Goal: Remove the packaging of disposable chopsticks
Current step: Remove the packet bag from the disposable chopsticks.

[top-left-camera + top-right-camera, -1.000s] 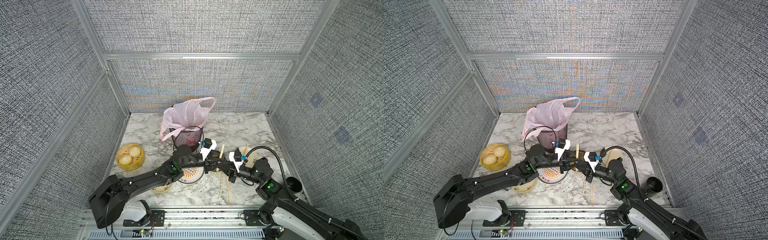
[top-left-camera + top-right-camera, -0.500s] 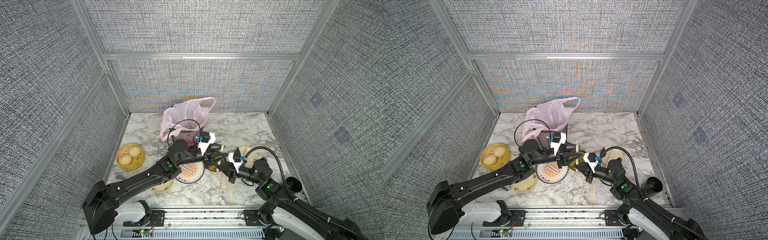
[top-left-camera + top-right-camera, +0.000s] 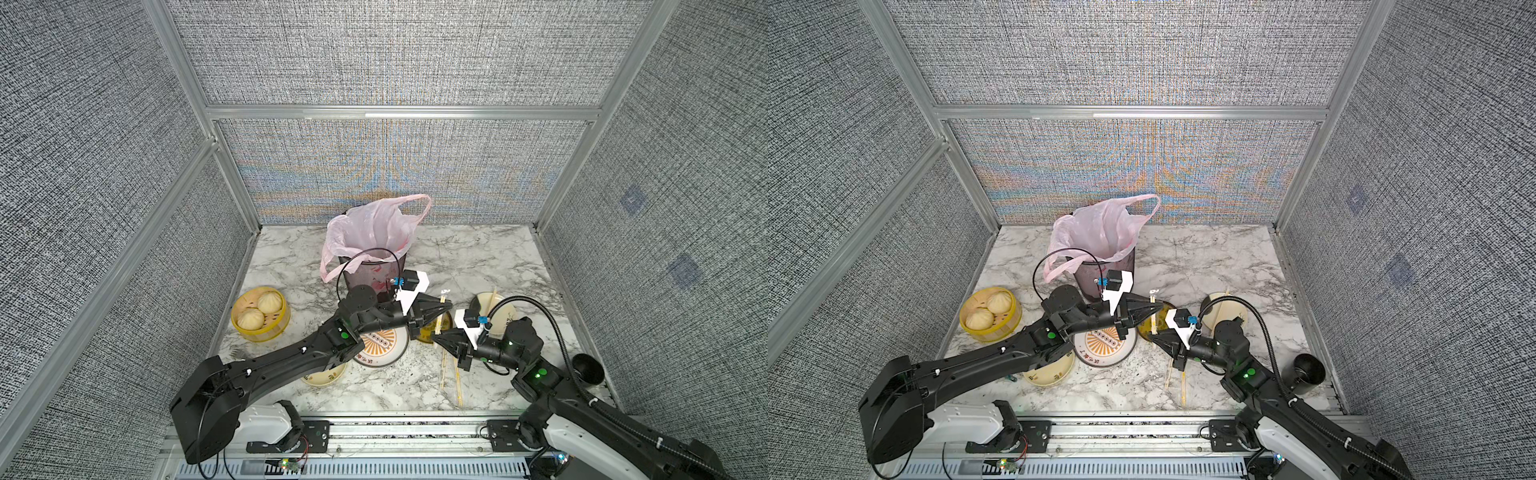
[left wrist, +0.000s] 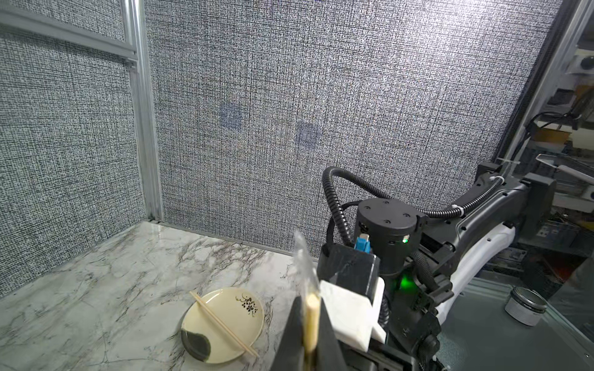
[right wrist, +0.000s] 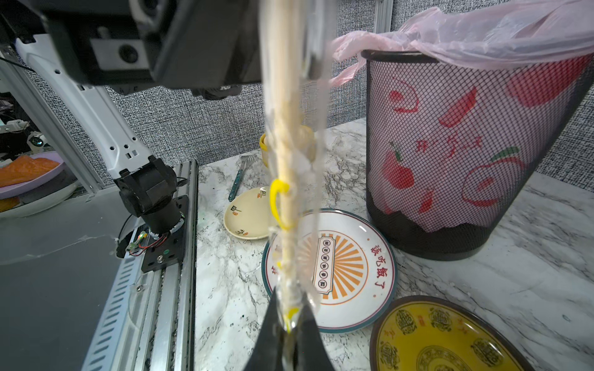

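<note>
My left end effector [image 3: 448, 308] is clamped on the chopstick pair [image 5: 284, 128] near its upper end, gripping through the clear plastic sleeve [image 5: 319, 154]. My right end effector [image 5: 287, 324] is clamped on the sleeve's lower end. The wrapped pair hangs steeply between them, off the desk [image 3: 478, 266] and near the yellow plate [image 5: 443, 340] and the mesh wastebasket [image 5: 450, 160].

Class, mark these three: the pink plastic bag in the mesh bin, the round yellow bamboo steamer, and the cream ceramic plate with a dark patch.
Pink plastic bag [image 3: 374, 232]: a top view, crumpled inner side.
Round yellow bamboo steamer [image 3: 262, 332]: a top view, front wall.
Cream ceramic plate [image 4: 225, 305]: left wrist view, bare glaze.
</note>
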Controlling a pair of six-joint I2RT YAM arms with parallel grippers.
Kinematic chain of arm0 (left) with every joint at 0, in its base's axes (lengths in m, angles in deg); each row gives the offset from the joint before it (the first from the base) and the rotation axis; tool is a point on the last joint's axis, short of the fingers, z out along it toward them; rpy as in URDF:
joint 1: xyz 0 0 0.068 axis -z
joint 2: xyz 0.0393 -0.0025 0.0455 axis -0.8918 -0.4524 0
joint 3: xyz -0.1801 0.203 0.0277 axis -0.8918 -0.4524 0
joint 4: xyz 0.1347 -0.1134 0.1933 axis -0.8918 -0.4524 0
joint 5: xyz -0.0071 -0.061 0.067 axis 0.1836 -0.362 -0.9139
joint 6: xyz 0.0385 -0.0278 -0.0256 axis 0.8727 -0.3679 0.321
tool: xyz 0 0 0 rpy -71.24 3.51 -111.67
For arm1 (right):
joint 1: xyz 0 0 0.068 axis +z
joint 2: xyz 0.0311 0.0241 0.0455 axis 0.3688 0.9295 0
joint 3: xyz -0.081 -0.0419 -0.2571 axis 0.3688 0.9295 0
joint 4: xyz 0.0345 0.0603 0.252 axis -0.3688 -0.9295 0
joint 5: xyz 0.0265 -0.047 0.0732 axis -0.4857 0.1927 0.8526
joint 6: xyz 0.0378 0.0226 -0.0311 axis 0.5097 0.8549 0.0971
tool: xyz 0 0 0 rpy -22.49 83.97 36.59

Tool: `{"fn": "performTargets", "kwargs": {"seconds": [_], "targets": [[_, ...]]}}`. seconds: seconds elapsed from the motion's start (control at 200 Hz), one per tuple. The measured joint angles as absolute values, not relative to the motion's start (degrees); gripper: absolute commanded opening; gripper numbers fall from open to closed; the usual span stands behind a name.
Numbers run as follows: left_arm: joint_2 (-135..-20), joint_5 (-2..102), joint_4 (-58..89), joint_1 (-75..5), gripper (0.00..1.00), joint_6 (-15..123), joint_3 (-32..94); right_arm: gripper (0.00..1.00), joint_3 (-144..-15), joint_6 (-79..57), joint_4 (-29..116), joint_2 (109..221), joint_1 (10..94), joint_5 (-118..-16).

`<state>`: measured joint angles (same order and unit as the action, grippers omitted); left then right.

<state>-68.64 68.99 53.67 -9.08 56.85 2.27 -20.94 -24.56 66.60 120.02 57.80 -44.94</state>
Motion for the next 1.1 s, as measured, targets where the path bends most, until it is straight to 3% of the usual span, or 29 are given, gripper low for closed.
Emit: {"fn": "performTargets", "kwargs": {"seconds": [0.515, 0.871, 1.101], "targets": [[-71.5, 68.0, 62.5, -9.1, 0.08, 54.6, -2.5, 0.00, -22.9, -24.2, 60.4, 118.9, 57.8, -45.6], [-71.7, 70.2, 59.1, -8.9, 0.07, 54.3, -4.7, 0.00, -25.0, -24.2, 60.7, 119.1, 57.8, -45.6], [-72.4, 72.4, 55.8, -9.0, 0.16, 54.3, -3.9, 0.00, -24.4, -24.1, 63.9, 119.0, 57.7, -46.0]]}}
